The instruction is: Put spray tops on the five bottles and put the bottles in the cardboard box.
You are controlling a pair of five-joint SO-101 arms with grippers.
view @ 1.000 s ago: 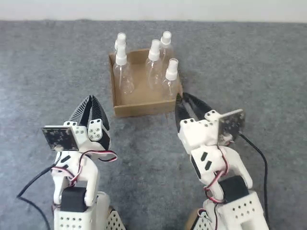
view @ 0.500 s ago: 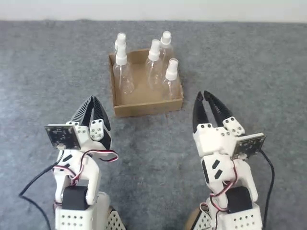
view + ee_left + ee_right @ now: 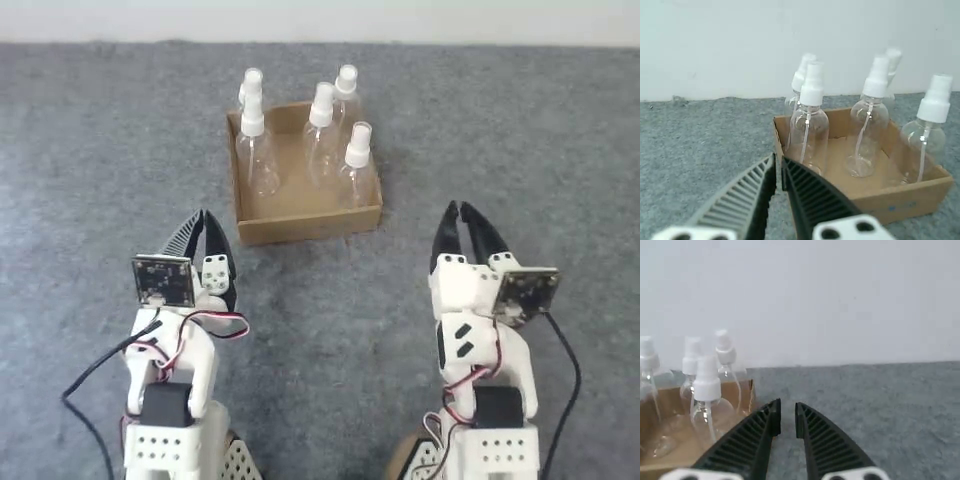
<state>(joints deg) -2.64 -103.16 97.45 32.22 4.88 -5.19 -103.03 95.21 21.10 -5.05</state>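
R gripper (image 3: pixel 462 210) noted withdrawn: 1 s ago its tips were at the front R corner of the box (image 3: pixel 310 228). It is now moved off to the R, well apart from the box. L gripper (image 3: pixel 203 218) drawn back a little. Nothing was carried off by either. Box and contents found unshifted.

Judged meaning: last placement is done and arms are being parked. Task appears complete, no step outstanding.

Tool state: L jaws clenched, empty. R jaws parted by a narrow slit, nothing held between.

Five bottles (image 3: pixel 262 165) counted upright in the box, each w/ a spray top (image 3: pixel 358 145) fitted. Box stands mid-width toward the far edge of the tabletop. It lies ahead of and between both grippers, nearer to L, w/ no contact made by either
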